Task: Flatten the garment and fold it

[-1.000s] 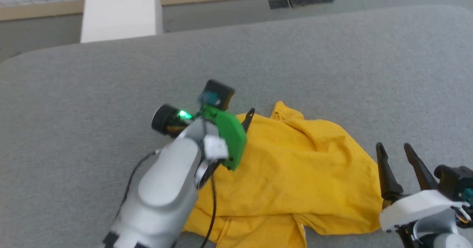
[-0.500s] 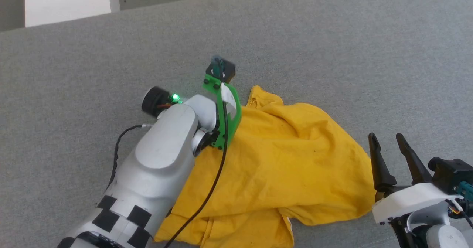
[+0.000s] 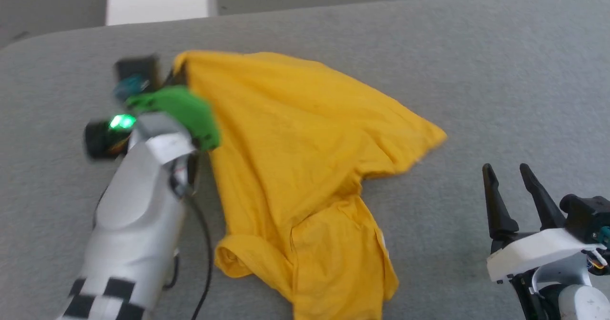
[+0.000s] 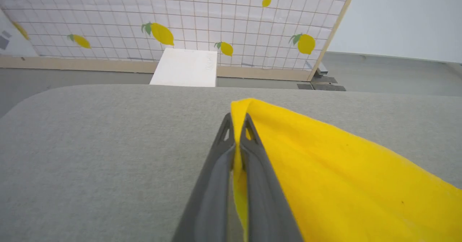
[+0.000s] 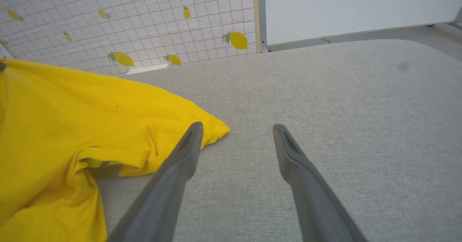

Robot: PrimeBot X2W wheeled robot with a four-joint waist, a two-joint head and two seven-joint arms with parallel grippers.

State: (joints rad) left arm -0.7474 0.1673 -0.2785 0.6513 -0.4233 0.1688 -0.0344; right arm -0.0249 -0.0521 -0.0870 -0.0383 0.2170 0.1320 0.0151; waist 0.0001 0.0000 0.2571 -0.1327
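Head view: the left hand (image 3: pixel 177 74) is at the upper left of the frame, blurred, with its tips at the top corner of the shirt (image 3: pixel 295 139). That corner is lifted off the grey worktop (image 3: pixel 452 57). From it the yellow cloth runs down and to the right as a stretched sheet, ending in a point at centre right. The lower part lies crumpled on the worktop at bottom centre, with a rolled sleeve at its left edge.

In the left wrist view the two dark fingers (image 4: pixel 216 170) are pressed together on a fold of shirt. A little cloth stands up past the tips, and the rest spreads to the lower right.

The right hand (image 3: pixel 505 170) is at the lower right of the head view, fingers pointing up. Its jaws are spread wide with nothing between them, and bare worktop separates it from the shirt's point. In the right wrist view that point lies just behind the left finger.

Beyond the worktop's far edge stands a white block (image 3: pixel 157 0), and behind it in the left wrist view a lemon-print grid panel (image 4: pixel 216 14).
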